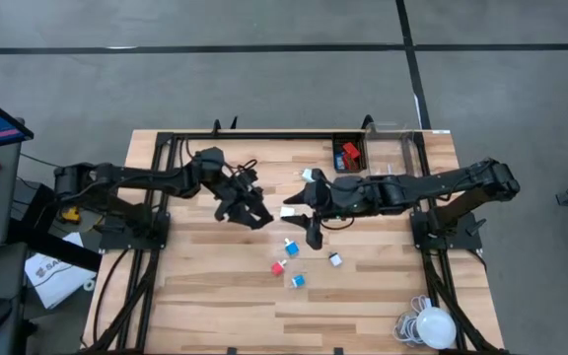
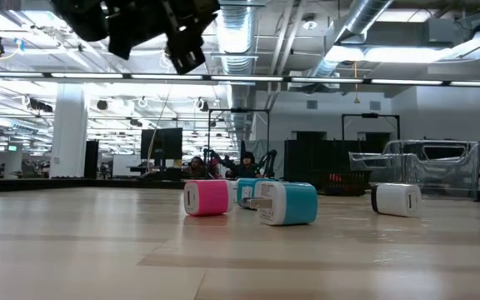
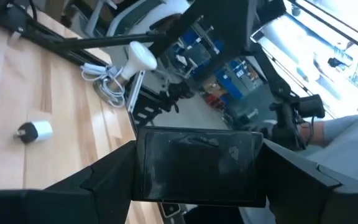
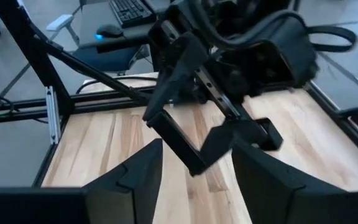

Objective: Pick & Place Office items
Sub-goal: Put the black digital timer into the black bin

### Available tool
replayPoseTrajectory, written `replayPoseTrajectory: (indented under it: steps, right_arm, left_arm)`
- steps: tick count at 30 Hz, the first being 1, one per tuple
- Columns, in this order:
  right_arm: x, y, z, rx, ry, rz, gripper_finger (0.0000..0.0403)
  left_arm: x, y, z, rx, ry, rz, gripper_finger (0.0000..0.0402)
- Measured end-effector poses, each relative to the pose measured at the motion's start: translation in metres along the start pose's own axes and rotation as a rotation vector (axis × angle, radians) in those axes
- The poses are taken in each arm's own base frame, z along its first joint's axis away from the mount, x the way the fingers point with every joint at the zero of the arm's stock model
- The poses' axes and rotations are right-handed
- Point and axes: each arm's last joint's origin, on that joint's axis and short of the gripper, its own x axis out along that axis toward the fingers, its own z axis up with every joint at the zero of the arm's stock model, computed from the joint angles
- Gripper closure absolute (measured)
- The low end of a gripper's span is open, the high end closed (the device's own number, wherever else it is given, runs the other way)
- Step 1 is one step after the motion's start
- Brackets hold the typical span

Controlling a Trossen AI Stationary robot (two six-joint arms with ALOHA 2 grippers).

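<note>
**High view.** Left hand (image 1: pixel 252 210): over mid-surface (image 1: pixel 195 296), closed on a flat black piece (image 1: pixel 260 219). I judge this to be one of the office items, lifted for carrying. Right hand (image 1: pixel 304 215): just beside it and facing it, which reads to me as a handover or a wait. Loose pieces lie on the surface below both hands: two blue (image 1: pixel 291 247), one red (image 1: pixel 278 267), one white (image 1: pixel 335 260). They are near each other but apart. Black tray (image 1: pixel 348 155) and clear bin (image 1: pixel 394 148): far edge, likely drop points. Lamp ball (image 1: pixel 432 325): near corner, out of the way.

**Low view.** The red piece (image 2: pixel 207 198), a blue (image 2: pixel 288 203) and the white (image 2: pixel 396 199) all rest on the surface. The left hand (image 2: pixel 152 25) hangs high above them, so I have clearance.

**Left wrist view.** The black piece (image 3: pixel 197 165) spans the gap between both fingers (image 3: pixel 98 180), gripped squarely. The white piece (image 3: pixel 35 130) lies beyond.

**Right wrist view.** Right fingers (image 4: pixel 135 177) stand wide apart with nothing between them. The left hand (image 4: pixel 229 121) and its black piece (image 4: pixel 179 140) sit straight ahead.
</note>
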Motion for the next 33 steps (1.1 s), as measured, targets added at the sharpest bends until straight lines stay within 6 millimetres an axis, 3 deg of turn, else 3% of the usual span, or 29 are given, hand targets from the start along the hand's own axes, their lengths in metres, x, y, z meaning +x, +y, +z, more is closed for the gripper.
replayPoseTrajectory:
  steps: [15, 33]
  right_arm:
    - [0.000, 0.002, 0.003, -0.014, -0.027, 0.047, 0.0241]
    - [0.018, 0.000, -0.004, -0.098, -0.012, 0.063, 0.0229]
  left_arm:
    - [0.015, 0.001, 0.028, 0.009, -0.022, -0.015, 0.0116]
    - [0.015, 0.000, 0.031, -0.008, -0.063, 0.003, 0.0115]
